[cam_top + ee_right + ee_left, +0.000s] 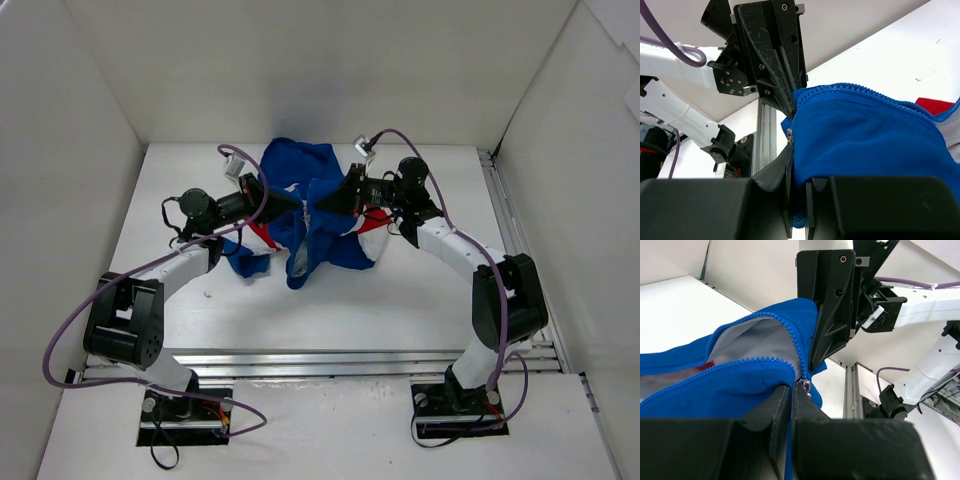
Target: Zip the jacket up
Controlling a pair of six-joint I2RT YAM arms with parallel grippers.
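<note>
Because the jacket [300, 170] is limp and light, grip beside its zipper [760, 362]. Left gripper [791, 389] and right gripper [792, 165] pinch fabric there, tip facing tip.

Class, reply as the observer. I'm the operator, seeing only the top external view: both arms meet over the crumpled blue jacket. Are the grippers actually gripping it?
Observer: Yes; the left gripper is shut on the royal-blue fabric jacket beside its small silver zipper slider.
Operator: And the right?
Observer: The right gripper is shut on the blue fabric too, close to that slider.
Operator: Zipped yet?
Observer: No; the toothed edges spread apart, exposing pale grey lining.
</note>
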